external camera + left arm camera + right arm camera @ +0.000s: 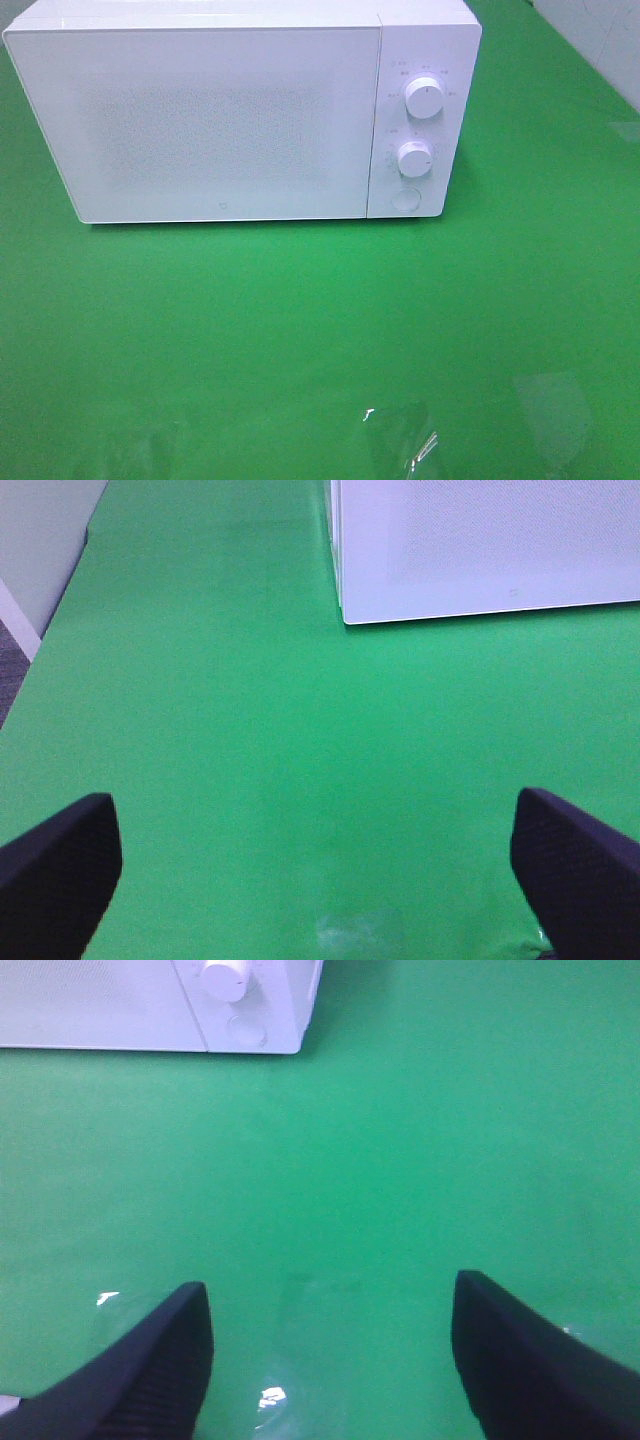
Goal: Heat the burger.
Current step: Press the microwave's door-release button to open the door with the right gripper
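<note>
A smooth green table covering [300, 330] is spread under and ahead of both pairs of fingers. Beyond the fingertips and well apart from them, a white box-shaped microwave oven [200, 120] is set, its speckled white door [200, 125] shut. The burger is seen in none of the views. Whether it lies behind that door cannot be told, since nothing can be made out through the panel.

Should the oven be started without that being settled, an empty chamber may be heated. Should the door be pulled or the panel pressed hard, the light casing could be slid back across the slick covering.

On the panel, nearer the right fingers than the left, a white round upper knob [425, 98], a white round lower knob [414, 158] and a flat round button [405, 198] are stacked closely. One may be nudged while another is turned, or a knob may be overturned.

The left gripper [318, 868] is spread fully wide with only bare covering between its black fingers [60, 870]. The right gripper [335, 1355] is parted rather less, and nothing is held.
</note>
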Motion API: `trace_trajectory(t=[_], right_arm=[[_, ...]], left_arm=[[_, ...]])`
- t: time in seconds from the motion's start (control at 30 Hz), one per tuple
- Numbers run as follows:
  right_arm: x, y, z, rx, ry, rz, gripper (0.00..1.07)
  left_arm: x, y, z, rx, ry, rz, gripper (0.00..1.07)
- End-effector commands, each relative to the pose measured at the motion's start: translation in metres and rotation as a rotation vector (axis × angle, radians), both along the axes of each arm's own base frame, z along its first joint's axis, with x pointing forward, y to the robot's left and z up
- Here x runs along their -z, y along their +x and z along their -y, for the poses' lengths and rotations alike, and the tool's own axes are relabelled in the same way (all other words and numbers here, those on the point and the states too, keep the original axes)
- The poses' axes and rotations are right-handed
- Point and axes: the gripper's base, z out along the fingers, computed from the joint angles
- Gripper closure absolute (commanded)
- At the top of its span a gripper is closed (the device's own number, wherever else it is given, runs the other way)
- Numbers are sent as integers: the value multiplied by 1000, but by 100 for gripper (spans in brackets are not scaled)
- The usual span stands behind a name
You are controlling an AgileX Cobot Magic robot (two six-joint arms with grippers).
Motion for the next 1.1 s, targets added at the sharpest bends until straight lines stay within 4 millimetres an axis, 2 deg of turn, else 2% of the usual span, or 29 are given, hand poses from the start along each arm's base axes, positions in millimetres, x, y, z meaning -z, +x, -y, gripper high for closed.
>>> trace_trajectory(t=[0.03,0.13,0.17,0.27,0.33,0.47,0.7,1.1], right_arm=[[0,-23,11,67,-23,70,42],[1,-27,13,77,-24,85,42],[3,-40,16,98,-38,145,38],[5,-44,16,106,-36,163,34],[11,-54,17,137,-11,224,25],[23,-61,17,175,-19,241,27],[23,-64,16,177,-14,258,35],[23,-64,16,178,-14,258,35]], left_arm=[[0,0,0,-3,-2,16,9],[0,0,0,-3,-2,16,9],[0,0,0,-3,-2,16,9],[0,0,0,-3,-2,16,9],[0,0,0,-3,-2,16,9],[0,0,0,-3,-2,16,9],[0,0,0,-3,-2,16,9],[0,0,0,-3,-2,16,9]])
